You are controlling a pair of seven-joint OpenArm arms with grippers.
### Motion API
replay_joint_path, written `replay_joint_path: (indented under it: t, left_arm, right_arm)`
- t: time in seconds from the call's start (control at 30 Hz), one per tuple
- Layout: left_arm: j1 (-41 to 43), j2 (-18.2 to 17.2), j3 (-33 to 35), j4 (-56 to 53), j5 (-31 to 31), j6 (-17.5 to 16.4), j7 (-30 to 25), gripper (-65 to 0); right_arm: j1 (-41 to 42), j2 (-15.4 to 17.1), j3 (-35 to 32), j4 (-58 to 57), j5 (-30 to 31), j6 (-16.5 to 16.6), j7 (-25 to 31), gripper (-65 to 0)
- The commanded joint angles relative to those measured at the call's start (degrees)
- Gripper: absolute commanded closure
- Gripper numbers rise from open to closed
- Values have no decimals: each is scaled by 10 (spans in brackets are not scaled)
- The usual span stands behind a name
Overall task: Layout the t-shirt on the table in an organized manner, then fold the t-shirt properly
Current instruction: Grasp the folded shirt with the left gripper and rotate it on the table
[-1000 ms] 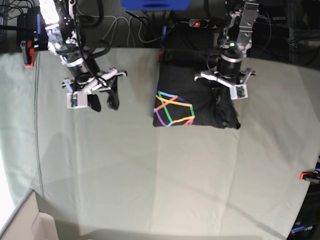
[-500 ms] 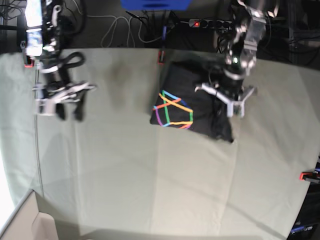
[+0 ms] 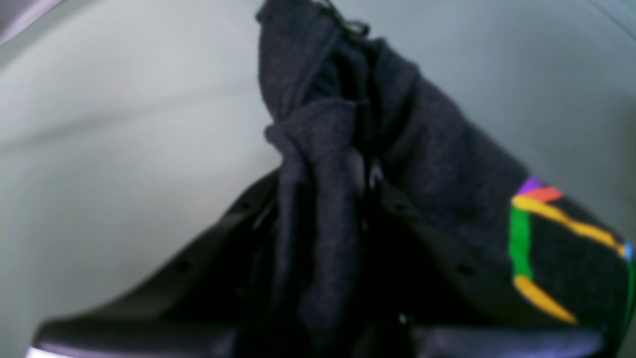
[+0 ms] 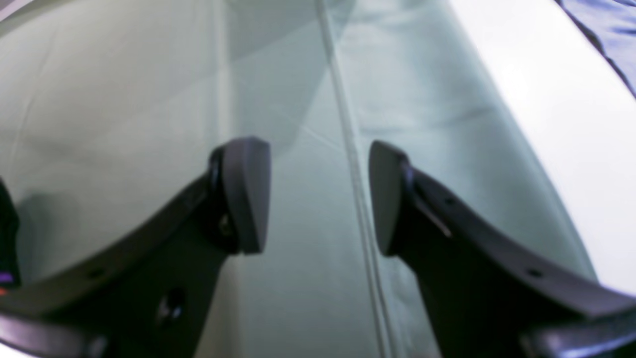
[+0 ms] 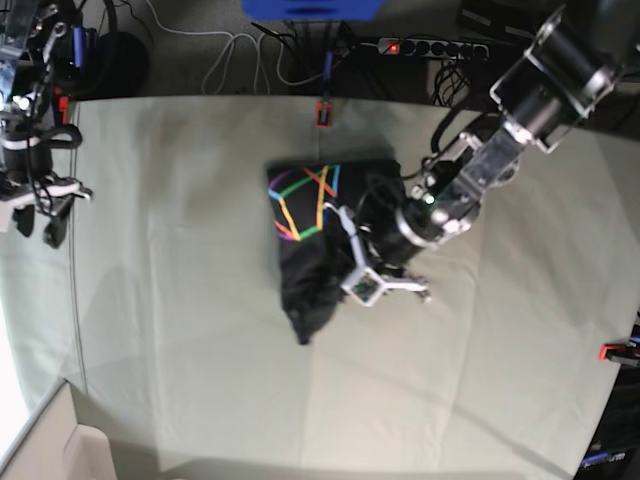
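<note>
Left gripper (image 5: 368,262) fingers pinching a bunch of the shirt (image 5: 318,240), I judge to drag it open; it lies crumpled mid-table (image 5: 200,350), print up.
Right gripper (image 4: 318,199) parked at the frame's left edge, fingers spread, empty.
Bare cloth all round the shirt; red clamp (image 5: 323,112) just beyond it at the far edge.
</note>
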Motion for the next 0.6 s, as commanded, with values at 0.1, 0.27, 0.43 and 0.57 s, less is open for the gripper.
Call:
replay_joint_path:
  t: [0.1,0.27,0.43,0.57]
  left_arm:
    - [-37,42,4,-52,4,-62,-15,-2]
    - [-67,71,3,-92,4,-97,-15,-4]
    - [-93,75,2,-105,4,-97,-14,-6]
    - [-98,70,0,-101,4,-96,-14,-81]
  right_arm:
    - [-1,5,38,11,3,1,-7,-321]
    - [0,-11,72,11,2,1,-22,-322]
    - [0,-18,75,11,1,1,-22,-322]
    - [0,-21,72,11,1,1,-22,-322]
